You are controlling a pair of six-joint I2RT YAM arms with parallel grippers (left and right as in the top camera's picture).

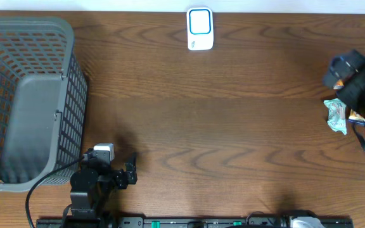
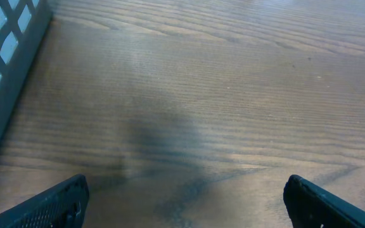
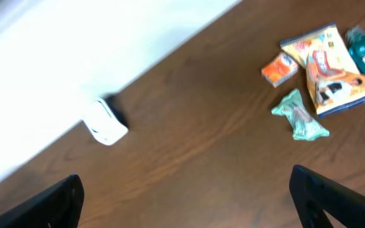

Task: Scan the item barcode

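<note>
spread and empty, the right gripper [image 3: 195, 212] hangs near snack packets [image 3: 334, 60] at the right edge of the table [image 1: 233, 126]; the left gripper [image 2: 182, 206] sits equally wide by the basket [image 1: 18, 95]. best to pinch the lone green packet [image 3: 300, 117] squarely, then face its barcode to the white scanner [image 3: 104, 123].

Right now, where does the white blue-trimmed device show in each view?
Overhead: white device at top centre, by the table's far edge.
Left wrist: not in it.
Right wrist: left of centre, by the table's edge.
Shared landmark: green packet, in overhead and right wrist; left wrist shares only the basket with overhead.
</note>
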